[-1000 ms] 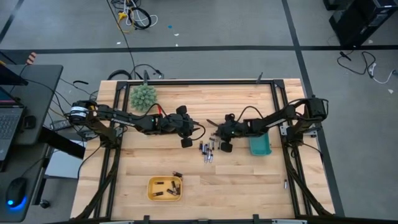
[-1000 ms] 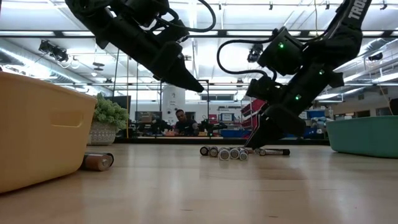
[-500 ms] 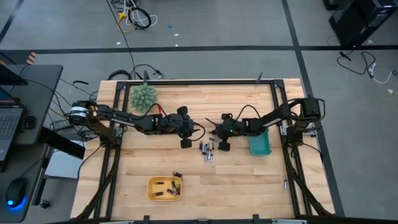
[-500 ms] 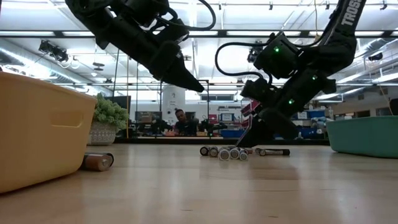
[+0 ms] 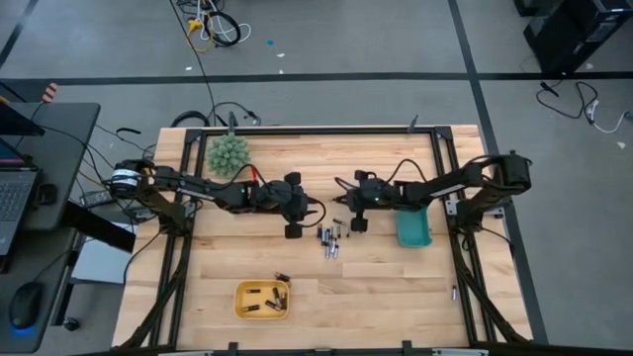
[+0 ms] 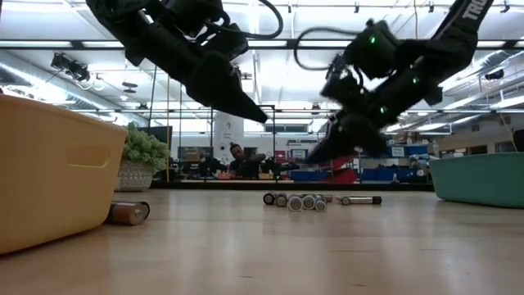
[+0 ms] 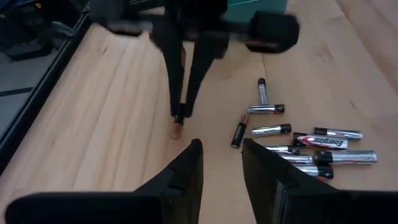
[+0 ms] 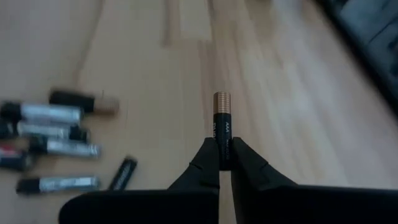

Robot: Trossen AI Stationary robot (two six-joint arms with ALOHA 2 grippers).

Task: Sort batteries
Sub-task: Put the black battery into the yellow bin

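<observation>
Gripping one black-and-copper AAA battery (image 8: 222, 121) by its black end, copper end poking out past the tips, the right pincer (image 8: 224, 158) was clamped shut on it, up off the counter (image 5: 376, 287). In the high view that pincer (image 5: 343, 220) sat just beside the loose batteries (image 5: 330, 240), a small cluster near the counter's middle, silver-and-black cells lying on their sides, some touching. The low view showed the cluster (image 6: 304, 200) in a row w/ the right pincer (image 6: 313, 153) lifted above it. One more battery (image 6: 128, 212) lay alone just beside the yellow tray (image 5: 262, 300); several dark cells lay inside that tray.

Left pincer (image 7: 221, 165) hovered w/ fingers apart, nothing between them, pointed at the same cluster; in the high view it (image 5: 294, 229) was just left of the pile. Teal tray (image 5: 413, 230) sat by the right arm, contents not visible. Spiky green ball (image 5: 227, 154) sat at the far left corner, well apart.
</observation>
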